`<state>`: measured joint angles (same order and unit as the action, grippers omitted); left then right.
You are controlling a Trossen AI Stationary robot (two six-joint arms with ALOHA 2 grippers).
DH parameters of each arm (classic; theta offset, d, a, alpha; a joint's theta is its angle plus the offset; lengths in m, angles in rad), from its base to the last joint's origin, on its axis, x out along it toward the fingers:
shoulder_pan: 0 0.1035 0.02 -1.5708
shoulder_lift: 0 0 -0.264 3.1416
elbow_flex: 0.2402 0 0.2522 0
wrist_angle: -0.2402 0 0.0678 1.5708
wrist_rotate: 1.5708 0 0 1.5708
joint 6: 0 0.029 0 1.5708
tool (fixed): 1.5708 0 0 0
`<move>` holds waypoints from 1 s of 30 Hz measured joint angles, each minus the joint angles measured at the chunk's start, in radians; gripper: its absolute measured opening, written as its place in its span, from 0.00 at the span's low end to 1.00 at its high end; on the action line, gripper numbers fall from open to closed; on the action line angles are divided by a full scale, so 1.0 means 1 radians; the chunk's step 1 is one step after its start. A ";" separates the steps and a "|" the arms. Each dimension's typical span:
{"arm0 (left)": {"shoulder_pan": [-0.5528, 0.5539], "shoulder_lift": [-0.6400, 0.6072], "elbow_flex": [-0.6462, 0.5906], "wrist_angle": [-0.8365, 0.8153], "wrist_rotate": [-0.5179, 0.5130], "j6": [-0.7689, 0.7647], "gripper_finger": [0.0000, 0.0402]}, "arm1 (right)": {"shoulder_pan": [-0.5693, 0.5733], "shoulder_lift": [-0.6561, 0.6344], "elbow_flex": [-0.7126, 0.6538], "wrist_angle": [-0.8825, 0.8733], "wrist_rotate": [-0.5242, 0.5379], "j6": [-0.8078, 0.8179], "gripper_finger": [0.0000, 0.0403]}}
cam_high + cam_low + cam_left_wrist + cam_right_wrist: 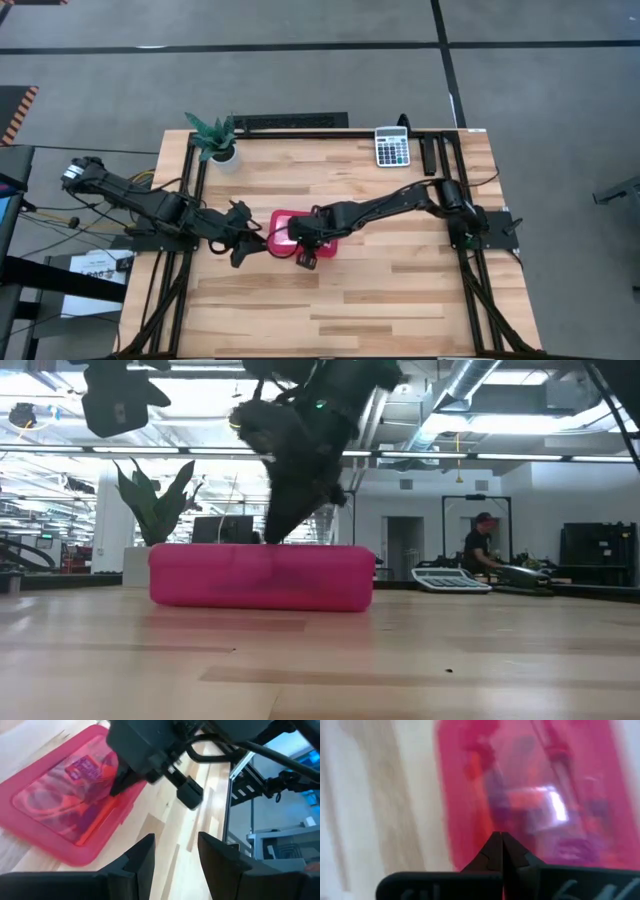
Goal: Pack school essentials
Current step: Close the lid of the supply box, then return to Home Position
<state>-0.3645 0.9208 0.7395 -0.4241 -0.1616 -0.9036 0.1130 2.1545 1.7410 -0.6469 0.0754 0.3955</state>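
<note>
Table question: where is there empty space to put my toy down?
The whole near half of the table, below the pink case, is bare wood. So is the stretch between the plant and calculator. The middle is crowded: the left gripper and right gripper meet at the case.

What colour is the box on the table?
Pink: the box is see-through pink plastic, best seen in the low view.
</note>
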 joint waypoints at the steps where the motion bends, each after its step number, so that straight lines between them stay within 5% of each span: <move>1: 0.000 -0.006 0.000 0.000 0.001 0.006 0.34 | -0.002 -0.018 -0.002 -0.007 0.012 0.000 0.00; 12: -0.002 -0.157 0.000 0.153 0.016 0.118 0.34 | 0.000 -0.193 0.001 0.044 0.039 -0.039 0.00; 20: -0.002 -0.357 0.000 0.463 0.088 0.447 0.34 | 0.009 -0.499 0.004 0.023 0.045 -0.207 0.00; 23: -0.001 -0.440 0.000 0.462 -0.006 0.605 0.34 | 0.008 -0.618 -0.004 -0.020 0.065 -0.259 0.00; 26: 0.000 -0.509 0.000 0.452 -0.092 0.642 0.34 | 0.008 -0.741 -0.065 -0.065 0.118 -0.281 0.00; 30: -0.001 -0.593 0.000 0.417 0.057 0.655 0.34 | 0.012 -0.941 -0.278 -0.022 0.193 -0.257 0.00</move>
<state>-0.3653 0.3280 0.7395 -0.0068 -0.1050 -0.2485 0.1246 1.2140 1.4634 -0.6690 0.2687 0.1381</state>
